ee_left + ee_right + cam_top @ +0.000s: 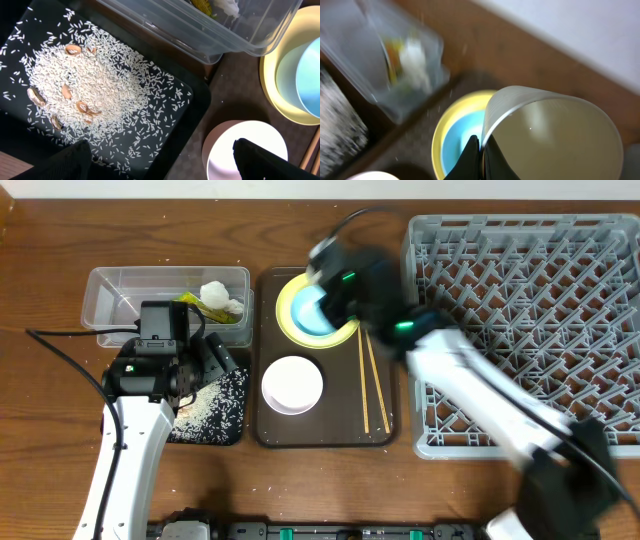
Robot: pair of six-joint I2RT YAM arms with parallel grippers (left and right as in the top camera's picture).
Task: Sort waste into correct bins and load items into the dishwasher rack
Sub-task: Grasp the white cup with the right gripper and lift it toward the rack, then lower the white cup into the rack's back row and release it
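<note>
Small white cup (555, 135), rim pinched by the right gripper (481, 155), hangs above the yellow plate (440, 140) (blurred). Left gripper (160, 167), jaws apart, hovers over rice crumbs (100, 90) on the black tray (195, 107) near the table's (40, 480) left edge.

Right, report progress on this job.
Done: tissue and wrapper in the clear tub, rice crumbs on the black tray. In hand: right gripper holds the small white cup. Remaining: yellow plate, blue bowl, white bowl, chopsticks on the brown tray; rack looks unloaded.
</note>
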